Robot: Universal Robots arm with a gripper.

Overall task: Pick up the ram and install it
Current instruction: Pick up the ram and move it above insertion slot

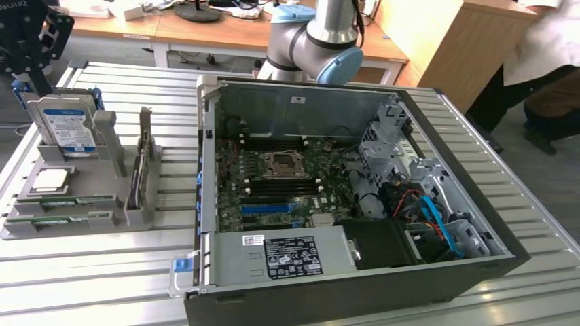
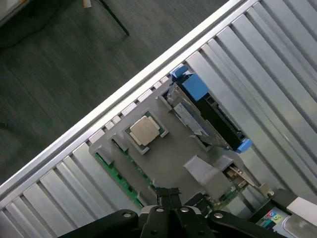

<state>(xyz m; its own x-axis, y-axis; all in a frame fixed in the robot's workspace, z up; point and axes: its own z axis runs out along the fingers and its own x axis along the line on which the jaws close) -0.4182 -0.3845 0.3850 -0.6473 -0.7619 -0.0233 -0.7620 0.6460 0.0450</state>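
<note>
The ram [image 2: 118, 174] lies in a groove along one edge of the grey holder [image 2: 173, 158], its green board just proud of the plastic. A second green strip sits in the groove just beside it. The holder rests on the slatted table [image 1: 91, 272] to the exterior view's left of the open computer case [image 1: 363, 302]. I take it each part has its own seat so the claw can find it. The hard drive [image 1: 62, 125] stands upright at the back and the processor [image 1: 50, 179] lies flat on its pad.

The gripper [image 2: 168, 194] hangs over the holder near the ram's groove, fingers pinched together with nothing between them. How high it hangs I cannot judge.

The case lies on its side with the motherboard [image 1: 299, 183] facing up (handy for reaching in from above). The memory slots look empty. A thin board [image 1: 141, 163] stands on edge in the holder, and I cannot say whether it is another ram. The arm [image 1: 317, 41] is cut off at its elbow, as is a person [image 1: 544, 41] at the exterior view's right.
</note>
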